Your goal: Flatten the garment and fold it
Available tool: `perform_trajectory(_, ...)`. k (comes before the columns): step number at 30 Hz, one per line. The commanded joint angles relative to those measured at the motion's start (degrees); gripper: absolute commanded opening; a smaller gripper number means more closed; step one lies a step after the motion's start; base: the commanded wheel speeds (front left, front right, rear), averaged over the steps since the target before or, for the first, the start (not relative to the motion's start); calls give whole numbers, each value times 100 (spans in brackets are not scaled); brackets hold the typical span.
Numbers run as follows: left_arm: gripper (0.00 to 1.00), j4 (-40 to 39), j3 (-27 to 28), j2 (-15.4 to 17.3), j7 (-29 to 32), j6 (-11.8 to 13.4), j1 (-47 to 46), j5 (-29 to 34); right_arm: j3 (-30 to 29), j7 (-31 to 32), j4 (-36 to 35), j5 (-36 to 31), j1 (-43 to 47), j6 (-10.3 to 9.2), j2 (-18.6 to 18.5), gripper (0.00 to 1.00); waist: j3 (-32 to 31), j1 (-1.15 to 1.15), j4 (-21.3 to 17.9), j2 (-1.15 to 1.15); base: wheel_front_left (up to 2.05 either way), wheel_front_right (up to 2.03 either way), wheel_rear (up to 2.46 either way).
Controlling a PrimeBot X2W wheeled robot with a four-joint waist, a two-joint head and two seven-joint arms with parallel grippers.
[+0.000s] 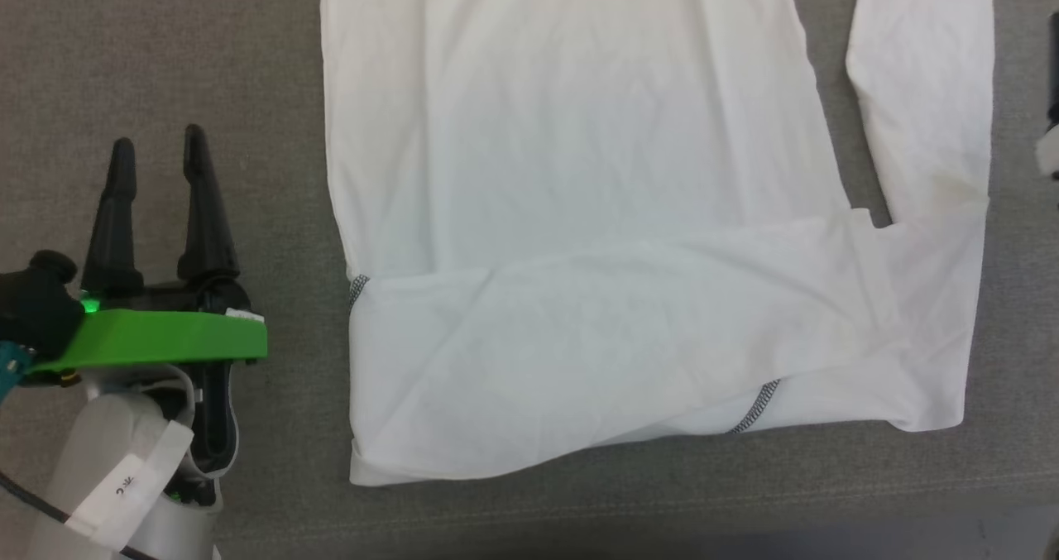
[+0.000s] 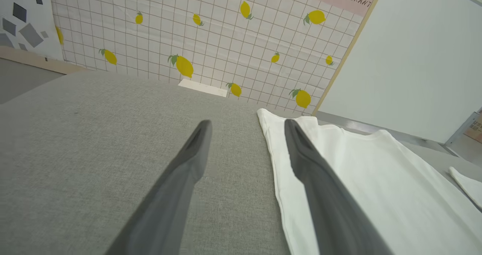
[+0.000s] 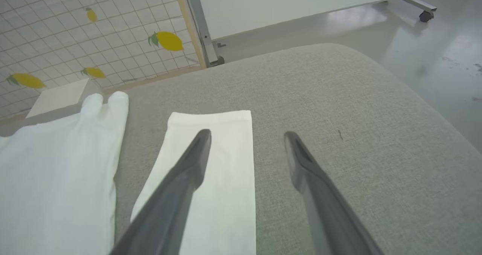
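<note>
Garment [image 1: 579, 171]: we are seeing it lying on the grey cushion [image 1: 165, 47], near part folded over.
Left gripper [image 1: 159, 150]: gaping empty — beside its left edge.
Right gripper [image 3: 246, 134]: gaping wide over the sleeve [image 3: 226, 153] edge.

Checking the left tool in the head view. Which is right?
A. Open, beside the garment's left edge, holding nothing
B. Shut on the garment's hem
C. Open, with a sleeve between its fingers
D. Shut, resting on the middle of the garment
A: the left tool has its fingers spread over the bare grey surface, apart from the garment, with nothing between them.
</note>
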Motion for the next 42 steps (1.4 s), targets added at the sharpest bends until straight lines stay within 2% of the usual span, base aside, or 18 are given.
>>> perform_trajectory(1,100,-70,126,-71,-20,-89,78,133,-97,83,153,-21,-236,-9,-63,100,442,0,194,0,0,0,0)
perform_trajectory(6,100,-255,460,-302,-20,-279,61,396,-465,432,590,-148,-903,-9,-210,100,946,0,322,0,0,0,0)
perform_trajectory(12,100,-555,730,-527,-20,-460,-11,623,-721,817,803,-427,-1494,-9,-348,100,1408,0,417,0,0,0,0)
perform_trajectory(18,100,-682,856,-678,-20,-642,-37,768,-917,1309,970,-620,-1850,-9,-393,100,1623,0,502,0,0,0,0)
perform_trajectory(19,100,-686,867,-700,-20,-662,-33,790,-939,1416,994,-648,-1844,-9,-390,93,1624,0,507,0,0,0,0)
perform_trajectory(20,100,-682,880,-718,-20,-685,-30,808,-965,1529,1005,-674,-1824,-9,-383,71,1621,0,512,0,0,0,0)
perform_trajectory(21,100,-666,889,-732,-20,-715,-23,833,-999,1679,1008,-725,-1800,-9,-392,41,1613,0,518,0,0,0,0)
perform_trajectory(22,100,-648,896,-743,-20,-740,-18,862,-1005,1816,994,-786,-1778,-9,-411,25,1600,0,523,0,0,0,0)
perform_trajectory(23,100,-635,905,-757,-20,-756,-16,880,-1023,1907,975,-820,-1764,-9,-428,0,1586,0,526,0,0,0,0)
perform_trajectory(26,100,-581,944,-811,-20,-797,-7,921,-1073,2145,899,-916,-1691,-9,-463,0,1513,0,517,0,0,0,0)
perform_trajectory(29,100,-519,962,-855,-20,-830,-2,959,-1075,2094,762,-973,-1585,-9,-501,0,1414,0,499,0,0,0,0)
perform_trajectory(35,100,-351,970,-949,-20,-916,14,1017,-885,1656,482,-758,-1143,-9,-640,0,1016,0,468,0,0,0,0)
perform_trajectory(42,100,-18,954,-1074,-20,-1011,206,1087,-584,1263,-52,-319,-214,-9,-950,0,147,0,431,0,0,0,0)
